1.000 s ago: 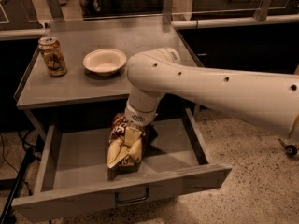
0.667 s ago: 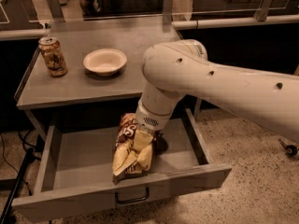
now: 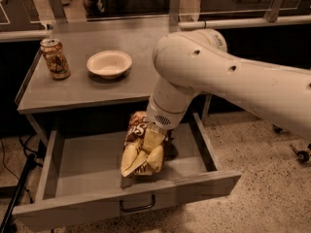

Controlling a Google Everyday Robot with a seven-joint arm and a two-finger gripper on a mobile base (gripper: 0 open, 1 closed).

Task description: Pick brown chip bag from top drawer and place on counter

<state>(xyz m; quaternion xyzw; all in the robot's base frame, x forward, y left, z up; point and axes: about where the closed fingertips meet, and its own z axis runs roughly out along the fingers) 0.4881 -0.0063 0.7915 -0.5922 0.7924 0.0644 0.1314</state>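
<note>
The brown chip bag (image 3: 140,155) hangs crumpled, cream side out, from my gripper (image 3: 153,133), which is shut on its upper part. The bag is lifted off the floor of the open top drawer (image 3: 73,208) and hangs over the drawer's middle, near the front panel. The drawer's dark wire handle (image 3: 137,208) shows below it. My white arm comes in from the right and the bag hides the gripper's fingertips. The grey counter (image 3: 97,91) lies just behind and above the drawer.
On the counter stand a printed drink can (image 3: 55,58) at the left and a cream bowl (image 3: 109,63) near the middle. A dark counter with glass panels (image 3: 121,4) runs behind. A black leg or cable (image 3: 14,198) stands at the lower left.
My arm has risen and shifted right, lifting the chip bag up off the drawer floor. The can and bowl have not moved.
</note>
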